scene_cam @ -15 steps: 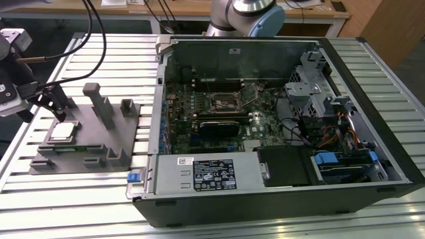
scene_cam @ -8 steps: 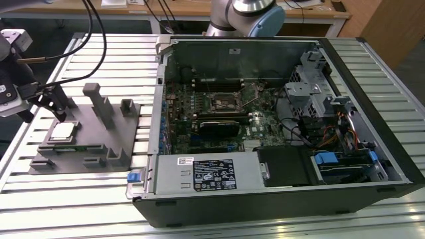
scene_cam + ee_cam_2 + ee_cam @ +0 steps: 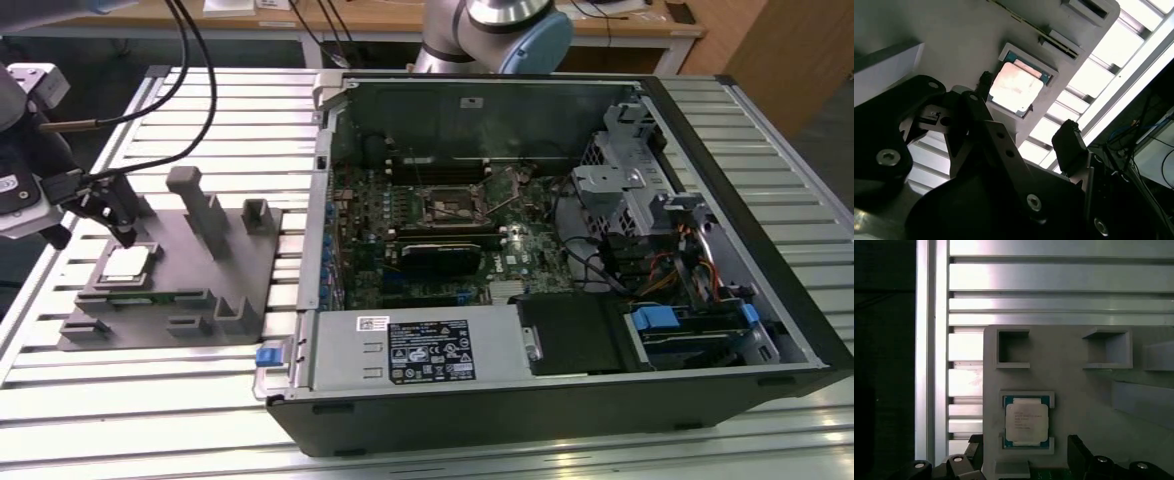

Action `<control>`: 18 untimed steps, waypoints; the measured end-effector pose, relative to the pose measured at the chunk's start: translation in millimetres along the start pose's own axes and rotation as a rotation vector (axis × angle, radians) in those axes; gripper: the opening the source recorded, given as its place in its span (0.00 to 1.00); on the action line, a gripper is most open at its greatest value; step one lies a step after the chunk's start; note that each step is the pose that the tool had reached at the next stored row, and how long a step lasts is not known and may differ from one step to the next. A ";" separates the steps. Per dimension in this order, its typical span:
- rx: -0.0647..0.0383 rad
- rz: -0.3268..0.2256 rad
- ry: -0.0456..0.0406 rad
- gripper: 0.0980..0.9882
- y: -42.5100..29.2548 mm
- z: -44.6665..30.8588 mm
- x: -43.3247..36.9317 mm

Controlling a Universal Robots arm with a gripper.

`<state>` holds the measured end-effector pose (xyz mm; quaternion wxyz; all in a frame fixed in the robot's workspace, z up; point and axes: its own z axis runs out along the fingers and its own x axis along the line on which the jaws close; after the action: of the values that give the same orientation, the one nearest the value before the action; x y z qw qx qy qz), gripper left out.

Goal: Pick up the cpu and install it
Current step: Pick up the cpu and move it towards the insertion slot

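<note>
Lying flat, the cpu (image 3: 1027,421) is sitting in a recess of the grey fixture (image 3: 1079,385) on the slatted table (image 3: 1054,277). My gripper (image 3: 91,228) is hovering over it, fingers spread wide, gripping nothing. Open computer case (image 3: 534,425) is lying at the exterior view's right.

The exterior view looked obliquely down on the slatted aluminium counter (image 3: 134,410). Both wrist views sat close above the grey plastic fixture tray (image 3: 1079,385), sharing its small silvery square cpu (image 3: 1026,421).
</note>
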<state>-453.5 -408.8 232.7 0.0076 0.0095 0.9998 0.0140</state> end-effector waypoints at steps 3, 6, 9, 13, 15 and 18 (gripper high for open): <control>0.000 0.000 0.0003 0.74 0.0 5.3 -3.1; 0.000 0.000 0.0004 0.74 0.0 10.3 -4.3; 0.000 0.000 0.0004 0.74 -0.2 13.1 -4.4; 0.000 0.000 0.0005 0.74 -0.3 15.5 -4.3; 0.000 0.000 0.0004 0.74 -0.3 16.3 -4.3; 0.000 0.000 0.0004 0.74 -0.3 17.7 -4.3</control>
<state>-448.9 -408.8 215.0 0.0074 0.0096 0.9998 0.0140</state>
